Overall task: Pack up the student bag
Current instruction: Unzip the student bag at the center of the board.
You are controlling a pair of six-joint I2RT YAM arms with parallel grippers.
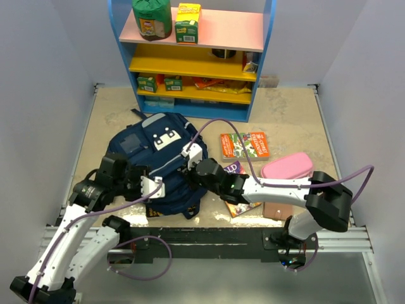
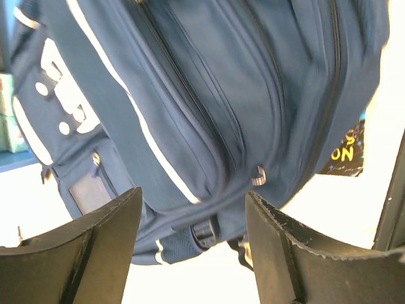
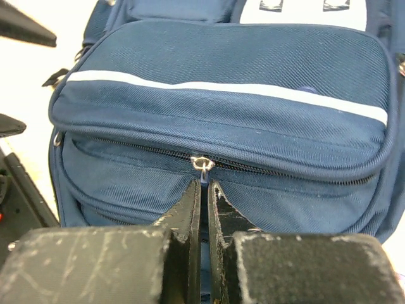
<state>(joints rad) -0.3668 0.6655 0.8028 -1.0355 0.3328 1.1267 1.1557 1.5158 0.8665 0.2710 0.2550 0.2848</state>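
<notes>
Navy fabric with thin pale stripes: the student bag (image 1: 158, 166) lies flat on the beige tabletop (image 1: 291, 120), left of centre, just in front of a blue shelf unit (image 1: 196, 111) with a pink top board and yellow boards below. Top view: the left gripper (image 1: 152, 188) sits at the bag's near left edge. The right gripper (image 1: 188, 163) is over the bag's right side, its arm reaching in from the right. On the pink board stand a green packet (image 1: 152, 18) and a green-and-yellow carton (image 1: 188, 23). Right of the bag lie an orange-and-green book (image 1: 245, 145), a pink pencil case (image 1: 286, 166) and a second book (image 1: 239, 206), partly under the right arm. Left wrist view: the dark fingers (image 2: 88, 253) stand well apart with nothing between them. Beyond them the bag's seams, zips and a white stripe fill the frame, and a dark printed cover (image 2: 345, 152) with yellow letters shows past the bag's right edge. Right wrist view: the fingers (image 3: 186, 209) are pressed together, pinching the zipper pull (image 3: 202, 163) of a front pocket, just under the white-striped flap. The slider sits about midway along the zip line.
</notes>
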